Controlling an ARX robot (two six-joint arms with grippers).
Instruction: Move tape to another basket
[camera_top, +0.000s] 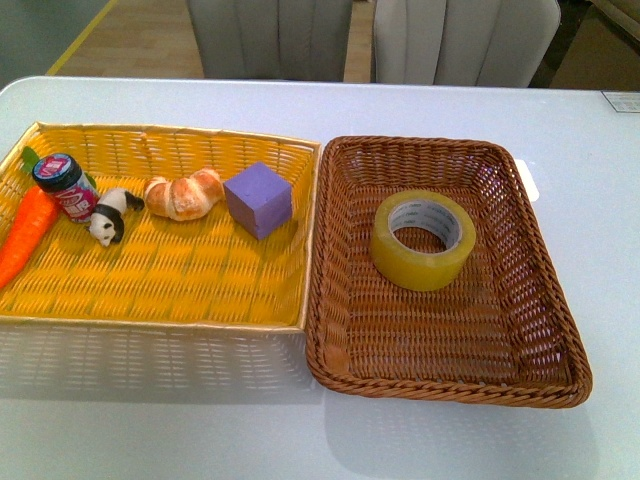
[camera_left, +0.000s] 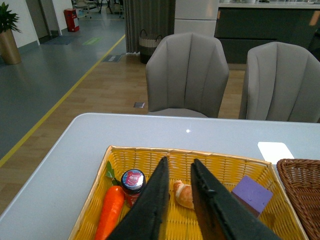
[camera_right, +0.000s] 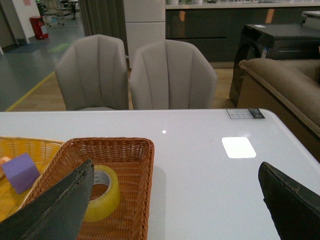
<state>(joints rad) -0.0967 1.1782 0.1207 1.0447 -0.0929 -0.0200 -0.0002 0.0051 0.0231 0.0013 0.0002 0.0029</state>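
The yellowish tape roll (camera_top: 423, 239) with a white core lies flat in the dark brown wicker basket (camera_top: 520, 330) on the right of the table. It also shows in the right wrist view (camera_right: 104, 192), inside the brown basket (camera_right: 135, 165). Neither arm shows in the front view. My left gripper (camera_left: 178, 167) is shut and empty, held above the yellow woven basket (camera_left: 210, 156). My right gripper (camera_right: 175, 172) is wide open and empty, held above the table to the right of the brown basket.
The yellow basket (camera_top: 160, 275) holds a carrot (camera_top: 25, 233), a small jar (camera_top: 65, 186), a panda figure (camera_top: 110, 216), a croissant (camera_top: 185, 193) and a purple cube (camera_top: 258, 199). Two grey chairs (camera_top: 380, 40) stand beyond the table's far edge.
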